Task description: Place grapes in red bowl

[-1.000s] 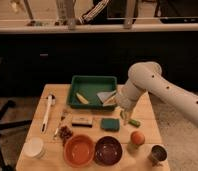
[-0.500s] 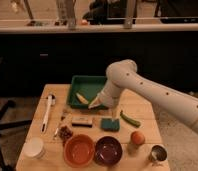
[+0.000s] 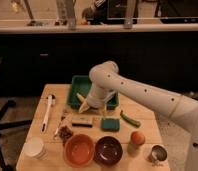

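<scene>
Grapes: small dark cluster, front-left part of the table, just behind and left of the red bowl. Red bowl: front edge, left of a dark purple bowl. Tool: fingers spread wide, holding nothing, at the front rim of the green tray, mid-table, apart from the grapes.

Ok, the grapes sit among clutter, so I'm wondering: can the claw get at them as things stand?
Probably yes. The claw hangs open over the front edge of the green tray, and the grapes lie uncovered. The small bar and red bowl sit close beside them, so room is tight.
</scene>
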Robot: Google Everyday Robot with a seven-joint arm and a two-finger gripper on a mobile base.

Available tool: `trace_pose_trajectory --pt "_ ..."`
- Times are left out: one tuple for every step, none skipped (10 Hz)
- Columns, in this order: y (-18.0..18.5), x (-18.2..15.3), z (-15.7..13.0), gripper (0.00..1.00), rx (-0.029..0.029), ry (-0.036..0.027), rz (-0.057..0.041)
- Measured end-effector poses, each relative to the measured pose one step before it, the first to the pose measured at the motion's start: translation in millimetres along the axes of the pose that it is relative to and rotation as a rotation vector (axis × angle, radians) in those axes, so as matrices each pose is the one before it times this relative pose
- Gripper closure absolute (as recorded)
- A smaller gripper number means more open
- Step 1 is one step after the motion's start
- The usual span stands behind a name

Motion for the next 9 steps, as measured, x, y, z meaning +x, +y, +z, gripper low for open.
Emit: trace_pose_trajectory --pt "-2.13 0.17 8.55 0.20 -0.02087 0.00385 -0.01694" --pt "-5.62 0.36 10.82 0.20 -0.02597 0.00308 -0.01773" --pt "-6.89 -0.05 9.24 0.20 -0.01926 -0.00189 -0.01458" --pt "-6.05 -0.64 7.95 0.20 -0.01869 -0.00600 -0.01278" --pt "-4.31 -0.69 5.62 0.20 -0.01644 -0.00595 -0.00934" --pt "-5.90 -0.89 11.88 0.20 -0.02292 -0.01345 -0.01165" --pt "-7.85 -0.81 7.62 0.20 -0.01470 -0.01039 -0.01291" --pt "-5.07 -0.94 4.53 0.20 -0.00945 -0.00898 -0.00889" --pt "-2.85 0.24 4.26 0.20 -0.00824 -0.00700 -0.00368"
